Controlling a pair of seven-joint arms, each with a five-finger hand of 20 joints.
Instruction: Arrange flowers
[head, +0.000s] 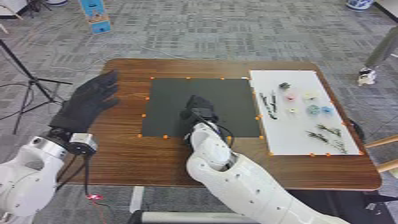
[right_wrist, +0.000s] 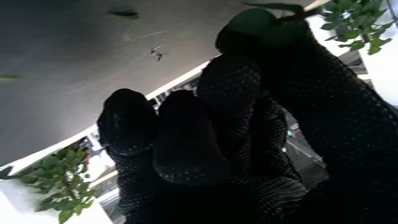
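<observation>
Carrying the lot, table (head: 124, 155): brown wood, rounded corners, everyone's gear laid out across it.
Arms: two white ones (head: 226, 167) (head: 31, 165) in from the near side, the right one reaching in over the middle.
Board: white (head: 289, 144), on the right side of the table, and that's where the flower pieces lie.
Mat: black (head: 169, 115), in the middle, just beside the board.
Left hand: out over the table's left part (head: 87, 97), fingers straight and a little apart, nothing in them.
Right hand: above the mat (head: 199, 106); fingers nearly closed.
Leaves: two green clumps in the right wrist view (right_wrist: 355, 22) (right_wrist: 62, 182), well apart, one either side of the glove.
Stems: two dark ones (head: 264, 105) (head: 274, 104), side by side near the board's mat-side edge.
Sprigs: green, thin and branching (head: 317, 136) (head: 339, 146), down at the board's near end.
Blue blooms: a pair (head: 313, 109) (head: 327, 110), right next to each other.
Dark bloom: up at the far end (head: 284, 86), with a pink one (head: 290, 95) close by.
Pale blooms: a yellowish one (head: 309, 95) and a little one (head: 291, 110).
Markers: orange dots (head: 165, 136) around mat and board.
</observation>
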